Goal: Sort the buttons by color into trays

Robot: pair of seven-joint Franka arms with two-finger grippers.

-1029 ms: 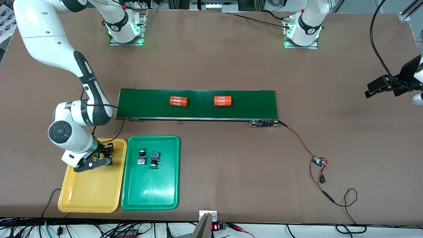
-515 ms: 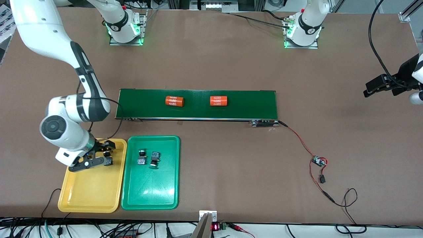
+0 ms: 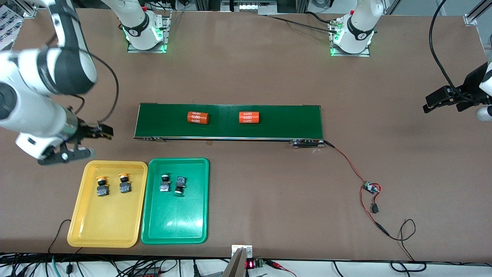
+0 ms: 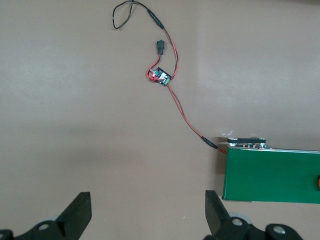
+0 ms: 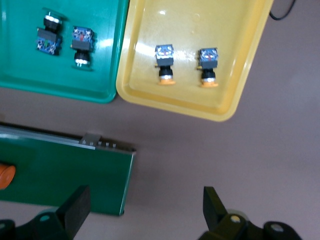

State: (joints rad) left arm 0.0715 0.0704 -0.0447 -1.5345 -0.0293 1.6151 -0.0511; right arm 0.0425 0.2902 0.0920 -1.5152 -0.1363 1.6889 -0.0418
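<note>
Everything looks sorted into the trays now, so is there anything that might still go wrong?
Possibly. The orange cylinders lie loose on the conveyor belt; they might roll off its end. The red wire trails across the table, where the waiting left gripper, open, might snag it. The open right gripper hangs near the yellow tray; a low pass might nudge it.

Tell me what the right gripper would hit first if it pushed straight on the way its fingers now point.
Probably bare table. The right gripper hangs open and points down near the conveyor belt end, with brown tabletop between its fingers. The yellow tray lies off that line. Depth is hard to judge.
</note>
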